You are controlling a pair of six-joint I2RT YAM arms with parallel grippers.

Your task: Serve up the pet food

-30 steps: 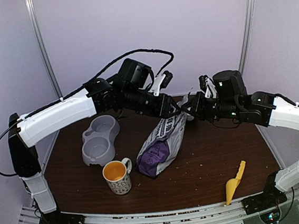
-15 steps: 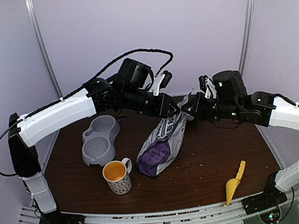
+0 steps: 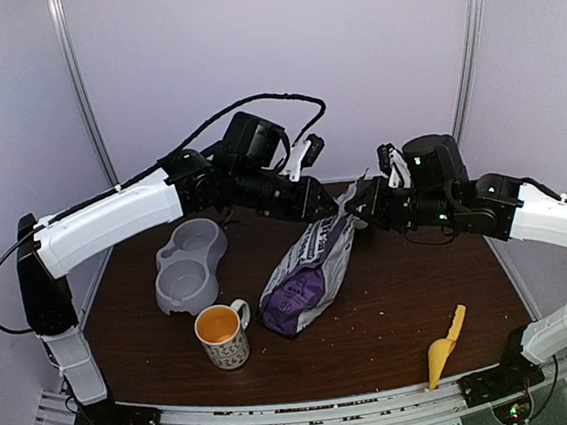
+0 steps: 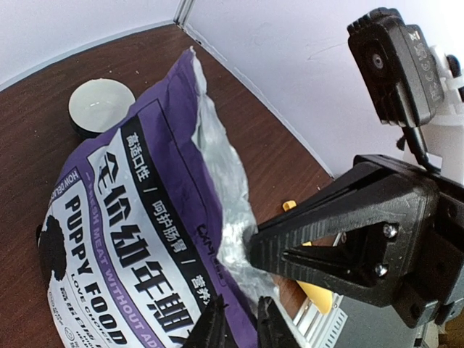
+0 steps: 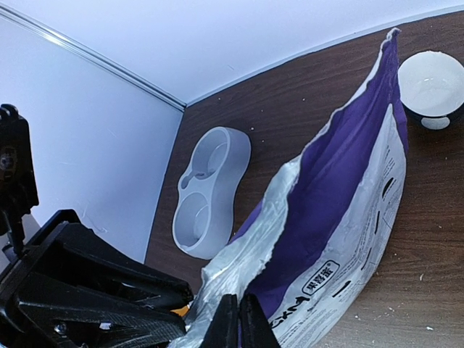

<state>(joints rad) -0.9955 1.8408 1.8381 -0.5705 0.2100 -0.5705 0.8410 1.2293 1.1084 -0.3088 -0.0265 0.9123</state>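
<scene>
The bag-opening step is under way: the purple "PUPPY FOOD" bag [image 3: 305, 276] is lying slanted on the table [image 3: 402, 296] with its torn, silver-lined mouth being lifted off the wood by both arms, which are meeting just above that mouth. The right gripper [image 5: 239, 310] is pinching the silver back lip with its jaws fully closed on it. The left gripper [image 4: 240, 325] is straddling the purple front lip with its jaws narrow, and I cannot tell whether they are biting yet. The pet food is not showing anywhere; judging from the task, it is sitting inside the bag, hidden below the lining. The next move is probably calling for a firm hold on both lips and a pull apart, so the mouth gapes without tearing or the bag slipping free. The grey double bowl [image 3: 188, 267], to the left of the bag, is showing two bare wells. The patterned mug [image 3: 222, 336], just beside the bag's bottom end, is looking empty down to its orange lining. A small dark dish [image 5: 433, 88], beyond the bag, is looking white and empty. The yellow scoop [image 3: 445, 348] is lying well apart to the bag's right.
</scene>
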